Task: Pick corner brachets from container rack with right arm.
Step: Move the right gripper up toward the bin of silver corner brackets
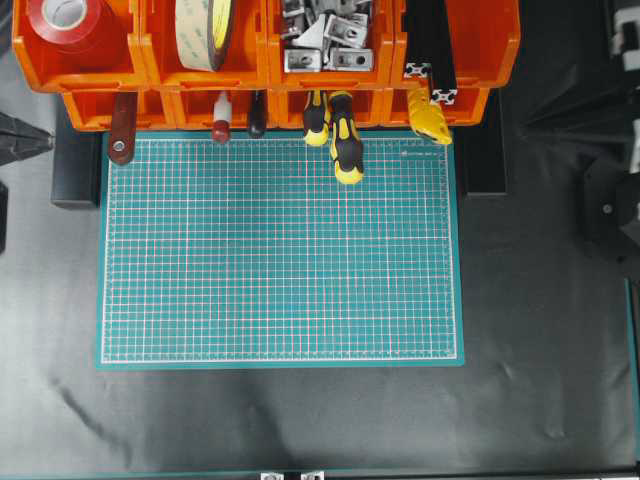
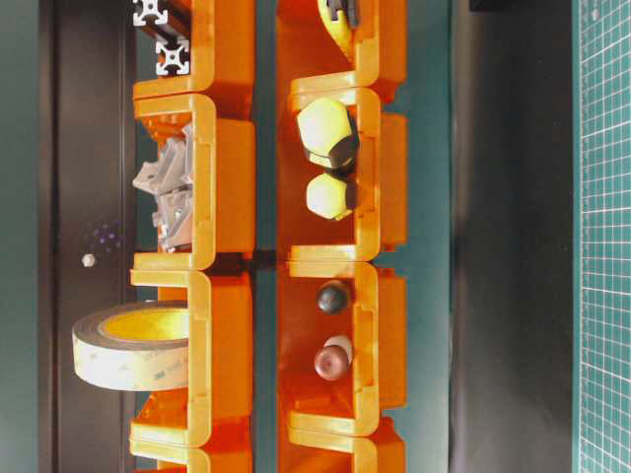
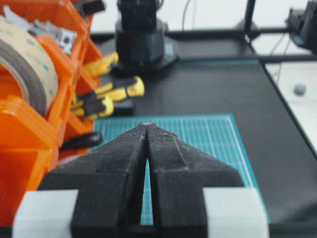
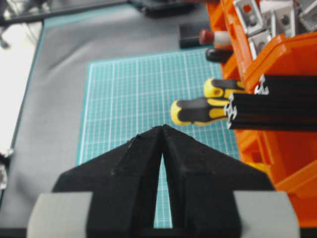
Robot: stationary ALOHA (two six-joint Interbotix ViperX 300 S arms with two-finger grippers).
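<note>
The corner brachets [image 1: 325, 35] are a heap of silver-grey metal angles in one upper bin of the orange container rack [image 1: 480, 50], at the far edge of the table. The same heap of brachets [image 4: 262, 20] shows at the top right of the right wrist view, well beyond my right gripper [image 4: 162, 127]. That gripper is shut and empty, its black tips meeting to the right of the green mat and the rack [image 4: 287, 54]. My left gripper [image 3: 147, 124] is also shut and empty, with the rack [image 3: 25, 129] on its left and the brachets [image 3: 54, 32] far ahead.
A green cutting mat [image 1: 280, 250] covers the table's middle. Yellow-black screwdriver handles [image 1: 345, 140] stick out of the lower bins over its far edge. Black profile bars [image 1: 430, 50] fill the bin right of the brackets. A beige tape roll [image 1: 205, 30] and a red one [image 1: 70, 25] sit in bins to the left.
</note>
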